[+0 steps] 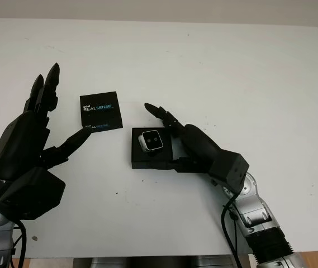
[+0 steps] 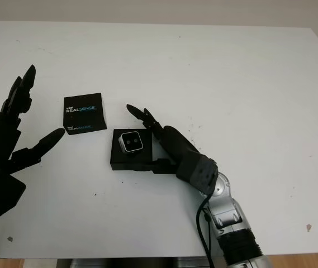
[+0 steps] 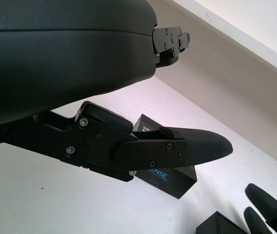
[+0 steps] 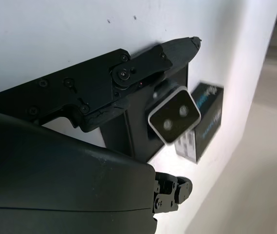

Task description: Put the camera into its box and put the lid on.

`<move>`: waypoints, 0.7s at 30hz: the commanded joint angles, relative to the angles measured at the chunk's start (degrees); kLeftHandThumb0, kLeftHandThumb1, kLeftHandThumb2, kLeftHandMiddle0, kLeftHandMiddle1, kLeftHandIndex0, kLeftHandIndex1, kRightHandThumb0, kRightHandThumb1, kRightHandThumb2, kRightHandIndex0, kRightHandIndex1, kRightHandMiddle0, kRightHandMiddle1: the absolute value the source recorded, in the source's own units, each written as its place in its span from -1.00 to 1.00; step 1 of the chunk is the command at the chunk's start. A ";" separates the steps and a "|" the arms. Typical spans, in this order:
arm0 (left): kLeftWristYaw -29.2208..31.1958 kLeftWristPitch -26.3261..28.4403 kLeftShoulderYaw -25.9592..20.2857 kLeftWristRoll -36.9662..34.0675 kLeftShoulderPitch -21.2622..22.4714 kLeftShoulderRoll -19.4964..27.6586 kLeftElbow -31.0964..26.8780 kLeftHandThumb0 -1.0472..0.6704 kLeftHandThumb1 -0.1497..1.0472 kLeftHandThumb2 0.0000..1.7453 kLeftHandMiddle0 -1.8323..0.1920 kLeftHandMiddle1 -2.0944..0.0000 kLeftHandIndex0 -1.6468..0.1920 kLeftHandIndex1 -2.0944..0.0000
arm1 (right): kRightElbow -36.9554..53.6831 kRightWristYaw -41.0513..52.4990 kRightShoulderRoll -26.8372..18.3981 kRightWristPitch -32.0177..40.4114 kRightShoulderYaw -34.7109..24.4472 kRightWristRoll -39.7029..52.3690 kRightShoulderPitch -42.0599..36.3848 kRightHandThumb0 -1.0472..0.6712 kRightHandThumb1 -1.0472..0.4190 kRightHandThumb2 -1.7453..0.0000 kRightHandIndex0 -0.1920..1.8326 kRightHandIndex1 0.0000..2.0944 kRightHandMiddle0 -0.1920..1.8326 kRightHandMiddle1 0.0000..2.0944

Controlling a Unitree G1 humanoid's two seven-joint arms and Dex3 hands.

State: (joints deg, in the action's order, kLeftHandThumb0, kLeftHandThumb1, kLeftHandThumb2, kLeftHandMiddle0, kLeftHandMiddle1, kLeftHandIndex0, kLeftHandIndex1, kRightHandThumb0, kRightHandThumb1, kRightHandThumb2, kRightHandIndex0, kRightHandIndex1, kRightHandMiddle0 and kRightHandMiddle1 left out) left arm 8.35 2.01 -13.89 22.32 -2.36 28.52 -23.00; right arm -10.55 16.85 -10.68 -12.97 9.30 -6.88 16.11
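In the open box (image 1: 150,151) sits the camera (image 1: 151,140), right hand (image 1: 189,142) fingers spread beside it; left hand (image 1: 27,151) wide, empty

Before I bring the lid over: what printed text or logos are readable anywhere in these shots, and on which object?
"intel REALSENSE" on the top face of the black lid.
"REALSENSE" again on the lid's front side wall, with small print above it too small to read.
The camera in the open box shows no readable marking.
Nothing readable on the left hand, right hand or table.
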 commanded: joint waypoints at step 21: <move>0.35 0.87 0.49 0.63 -0.20 -0.59 -2.10 -0.73 1.00 -0.47 1.00 1.00 0.95 0.95 | 22.10 -11.09 -13.84 -14.59 -3.55 -27.60 1.10 -0.61 -0.84 0.92 -0.49 -0.84 -0.63 0.04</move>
State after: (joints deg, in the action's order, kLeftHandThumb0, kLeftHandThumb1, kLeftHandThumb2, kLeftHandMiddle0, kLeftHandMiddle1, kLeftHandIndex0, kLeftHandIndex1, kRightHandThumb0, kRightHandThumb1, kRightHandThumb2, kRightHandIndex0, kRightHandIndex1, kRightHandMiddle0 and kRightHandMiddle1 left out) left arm 8.77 2.69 -13.72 22.94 -2.35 28.32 -23.89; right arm 8.49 5.34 -23.28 -27.68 6.11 -33.32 17.01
